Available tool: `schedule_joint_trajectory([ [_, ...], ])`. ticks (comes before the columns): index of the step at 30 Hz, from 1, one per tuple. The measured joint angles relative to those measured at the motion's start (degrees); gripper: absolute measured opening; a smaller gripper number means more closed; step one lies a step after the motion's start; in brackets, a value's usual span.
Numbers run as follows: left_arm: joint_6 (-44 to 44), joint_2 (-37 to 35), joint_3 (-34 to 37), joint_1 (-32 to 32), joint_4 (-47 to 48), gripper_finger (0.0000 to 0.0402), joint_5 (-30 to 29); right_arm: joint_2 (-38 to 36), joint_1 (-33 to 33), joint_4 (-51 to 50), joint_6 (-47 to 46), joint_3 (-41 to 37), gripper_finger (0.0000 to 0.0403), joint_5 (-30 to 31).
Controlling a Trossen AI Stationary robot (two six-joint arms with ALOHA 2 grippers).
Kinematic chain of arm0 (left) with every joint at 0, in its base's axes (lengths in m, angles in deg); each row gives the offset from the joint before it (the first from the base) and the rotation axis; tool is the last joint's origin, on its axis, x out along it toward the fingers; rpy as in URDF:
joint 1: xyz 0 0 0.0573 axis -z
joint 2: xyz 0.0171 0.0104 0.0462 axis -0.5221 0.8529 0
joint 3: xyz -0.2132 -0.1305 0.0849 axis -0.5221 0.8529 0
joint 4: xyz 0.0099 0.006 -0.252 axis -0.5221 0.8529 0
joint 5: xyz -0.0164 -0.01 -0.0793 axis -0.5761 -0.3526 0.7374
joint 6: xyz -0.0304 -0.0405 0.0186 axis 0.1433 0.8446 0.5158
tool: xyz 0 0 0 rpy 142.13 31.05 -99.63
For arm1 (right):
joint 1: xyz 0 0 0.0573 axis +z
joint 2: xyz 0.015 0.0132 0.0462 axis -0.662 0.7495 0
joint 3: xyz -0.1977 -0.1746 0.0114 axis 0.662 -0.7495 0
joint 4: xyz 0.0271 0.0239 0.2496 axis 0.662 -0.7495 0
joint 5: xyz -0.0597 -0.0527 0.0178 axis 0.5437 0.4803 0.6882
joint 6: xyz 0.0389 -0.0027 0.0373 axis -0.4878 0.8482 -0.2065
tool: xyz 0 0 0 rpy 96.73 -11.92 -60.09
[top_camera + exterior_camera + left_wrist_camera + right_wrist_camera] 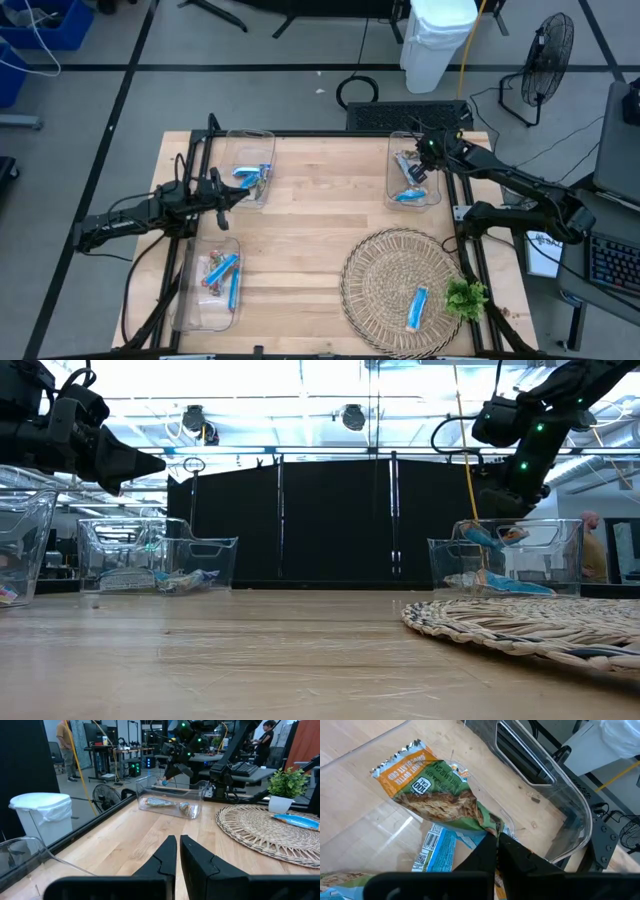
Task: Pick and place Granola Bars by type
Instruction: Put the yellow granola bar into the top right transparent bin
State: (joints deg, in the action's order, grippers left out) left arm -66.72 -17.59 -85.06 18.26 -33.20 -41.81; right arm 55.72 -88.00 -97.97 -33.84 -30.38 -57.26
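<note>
R tool (496, 840) — pinched on granola bar (437, 795)

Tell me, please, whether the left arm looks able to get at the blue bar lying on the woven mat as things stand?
Probably yes. The blue bar lies uncovered on the woven mat, with bare table between it and the left end effector, which is shut and holds nothing. The mat sits on the right side, so whether the arm stretches that far is uncertain.

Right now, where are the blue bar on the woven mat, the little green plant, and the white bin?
blue bar (417, 308), high view, wrapper's middle
green plant (466, 297), high view, leaves
white bin (438, 32), high view, lid
</note>
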Motion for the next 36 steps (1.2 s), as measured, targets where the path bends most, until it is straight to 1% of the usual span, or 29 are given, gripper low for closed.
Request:
schedule_joint_trajectory([
  [15, 0.0, 0.0, 0.0, 0.0, 0.0, 0.0031, 0.0, 0.0, 0.0, 1.0, -0.3, 0.0, 0.0068, 0.0],
  [24, 0.0, 0.0, 0.0, 0.0, 0.0, 0.0031, 0.0, 0.0, 0.0, 1.0, -0.5, 0.0, 0.0080, -0.1],
  [25, 0.0, 0.0, 0.0, 0.0, 0.0, 0.0031, 0.0, 0.0, 0.0, 1.2, -0.5, 0.0, 0.0080, -1.1],
  [27, 0.0, 0.0, 0.0, 0.0, 0.0, 0.0031, 0.0, 0.0, 0.1, 1.6, -0.5, 0.0, 0.0078, -6.7],
  [28, 0.0, 0.0, 0.0, 0.0, 0.0, 0.0031, 0.0, -0.1, 0.1, 1.7, -0.3, 0.0, 0.0076, -11.6],
  [30, 0.0, 0.0, 0.0, 0.0, 0.0, 0.0031, 0.0, -0.6, 0.7, 2.5, 0.3, 0.0, 0.0074, -23.5],
  [33, 0.0, 0.0, 0.0, 0.0, 0.0, 0.0031, 0.0, -1.3, 3.7, 4.5, -0.4, 0.0, 0.0071, -42.5],
  [35, 0.0, 0.0, 0.0, 0.0, 0.0, 0.0031, 0.0, -2.2, 7.5, 6.6, -2.4, 0.0, 0.0068, -52.7],
  [36, 0.0, 0.0, 0.0, 0.0, 0.0, 0.0031, 0.0, -2.7, 10.0, 8.0, -3.5, 0.0, 0.0065, -56.6],
])
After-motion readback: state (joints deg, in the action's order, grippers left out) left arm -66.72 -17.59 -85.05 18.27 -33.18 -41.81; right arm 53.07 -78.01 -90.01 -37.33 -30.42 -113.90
